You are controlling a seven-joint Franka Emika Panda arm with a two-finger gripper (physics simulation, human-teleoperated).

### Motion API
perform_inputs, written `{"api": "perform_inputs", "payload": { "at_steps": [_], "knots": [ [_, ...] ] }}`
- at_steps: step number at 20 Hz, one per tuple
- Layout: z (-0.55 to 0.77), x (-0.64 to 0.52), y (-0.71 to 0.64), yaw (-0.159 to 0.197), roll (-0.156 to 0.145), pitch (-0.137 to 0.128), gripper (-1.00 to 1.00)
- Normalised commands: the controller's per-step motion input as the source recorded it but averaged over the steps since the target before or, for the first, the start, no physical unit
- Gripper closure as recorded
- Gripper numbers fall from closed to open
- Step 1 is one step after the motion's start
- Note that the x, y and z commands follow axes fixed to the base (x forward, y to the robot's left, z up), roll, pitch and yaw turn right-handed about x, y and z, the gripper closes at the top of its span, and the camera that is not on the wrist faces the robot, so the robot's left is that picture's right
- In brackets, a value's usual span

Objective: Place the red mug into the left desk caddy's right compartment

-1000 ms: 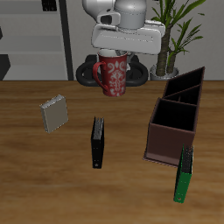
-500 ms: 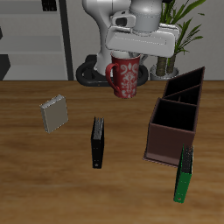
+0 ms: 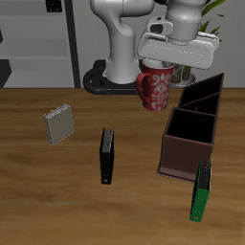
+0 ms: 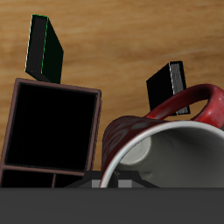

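Note:
My gripper is shut on the rim of the red mug and holds it upright in the air, above the table and just to the left of the dark maroon left desk caddy. The caddy's square, lower-walled right compartment is the section nearest the table's front edge and is empty. In the wrist view the mug fills the near field with its white inside and loop handle showing. The caddy's wall and the black square compartment lie below and beside it.
A green book leans at the caddy's front end and also shows in the wrist view. A black book stands mid-table, also seen from the wrist. A grey book stands farther off. A potted plant is behind the caddy.
My gripper has carried the red mug sideways through the air toward the caddy, and slightly lower. The mug stays in the grip. Nothing on the table has moved.

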Motion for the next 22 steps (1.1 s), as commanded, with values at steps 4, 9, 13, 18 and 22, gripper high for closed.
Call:
{"api": "perform_inputs", "payload": {
  "at_steps": [4,9,13,18,22],
  "knots": [
    [-0.12,-0.03,0.49,0.016,0.048,0.014,1.00],
    [-0.10,0.05,0.38,0.045,0.043,0.007,1.00],
    [-0.03,0.15,0.15,-0.001,0.004,0.015,1.00],
    [-0.03,0.16,0.18,0.006,-0.003,0.006,1.00],
    [-0.10,0.12,0.11,-0.037,-0.013,0.030,1.00]
  ]
}}
